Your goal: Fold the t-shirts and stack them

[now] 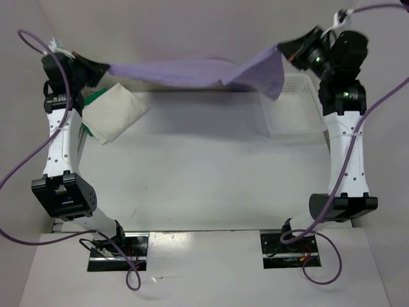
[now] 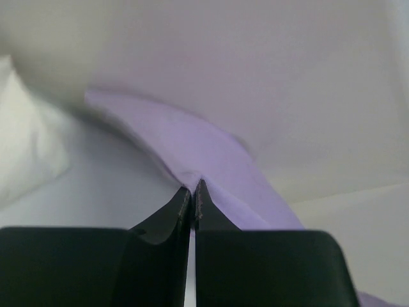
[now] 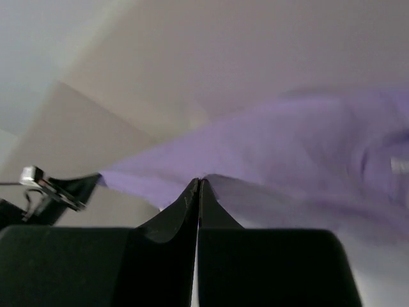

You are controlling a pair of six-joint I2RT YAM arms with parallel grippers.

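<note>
Left gripper (image 2: 193,187): jaws pressed together on one end of the lavender t-shirt (image 1: 192,70), the cloth pinched at the very tips.
Right gripper (image 3: 199,184): jaws likewise closed on the opposite end of the same shirt; a loose corner hangs below this pinch.
Lavender t-shirt: stretched in the air between the two grippers toward the far side of the table (image 1: 204,166), sagging slightly mid-span, not yet folded.
Risk, slip: both grips sit on a thin edge at the fingertips; a harder pull apart would probably drag the cloth out of one pinch and drop that end.
Risk, snag: the hanging corner is over the white mesh basket (image 1: 273,126); lowering there could catch it on the rim.
Risk, stack: the folded cream-white t-shirt (image 1: 115,112) lies on the green t-shirt (image 1: 96,97), just beside the left arm; a low sweep could shift them.
Surface: smooth white tabletop, likely low in friction, so a laid shirt may slide.
Room: plain pale wall (image 1: 192,25) behind; purple cables (image 1: 25,38) loop from the arms.
</note>
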